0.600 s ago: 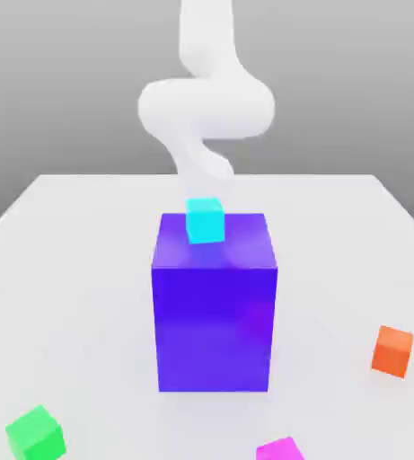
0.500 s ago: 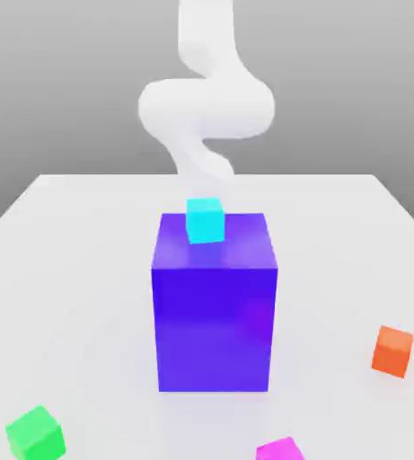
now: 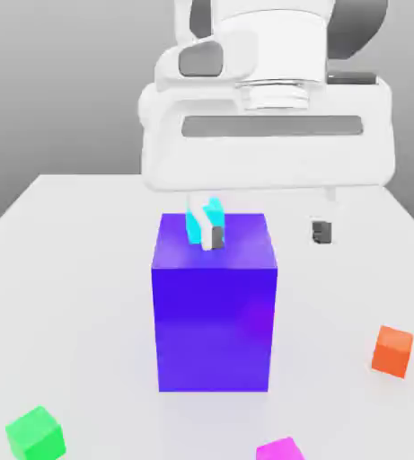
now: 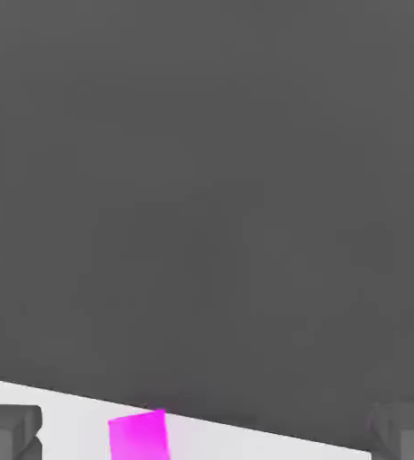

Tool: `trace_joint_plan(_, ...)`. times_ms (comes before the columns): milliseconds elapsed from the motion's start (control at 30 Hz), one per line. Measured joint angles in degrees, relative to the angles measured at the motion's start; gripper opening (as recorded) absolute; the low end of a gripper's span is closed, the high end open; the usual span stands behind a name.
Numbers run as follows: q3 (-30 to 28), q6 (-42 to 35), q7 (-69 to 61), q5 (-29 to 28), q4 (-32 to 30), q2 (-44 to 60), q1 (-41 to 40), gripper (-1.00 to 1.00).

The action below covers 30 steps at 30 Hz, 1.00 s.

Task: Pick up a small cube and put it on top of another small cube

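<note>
overhead, hanging with pincer fingers spread wide and gripping nothing, above the purple block; lying on the table at the near edge, well apart: small pink cube.

The big purple-blue block stands mid-counter with the cyan cube on top, blocking the centre. The open claw hangs above it, nothing between its fingers. Bare counter surrounds the magenta-pink cube, green cube and orange cube, all well apart.
</note>
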Motion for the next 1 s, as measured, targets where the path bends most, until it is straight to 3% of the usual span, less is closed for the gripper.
trace_joint_plan(333, 1.0, 6.2, -2.5, -1.4, 0.2, 20.8, 1.8, 0.0)
trace_joint_plan(500, 0.4, 13.0, -2.2, -2.5, 1.9, 31.2, 2.6, 0.0)
trace_joint_plan(533, 0.3, 14.0, -2.1, -2.6, 2.2, 32.5, 2.7, -1.0)
trace_joint_plan(767, 0.3, 14.0, -2.1, -2.6, 2.2, 32.5, 2.7, -1.0)
trace_joint_plan(900, 0.8, 8.5, -2.7, -1.7, 0.7, 25.5, 2.3, -1.0)
trace_joint_plan(1000, -2.6, 6.0, -0.8, 0.3, 0.0, 22.5, -1.3, -1.0)
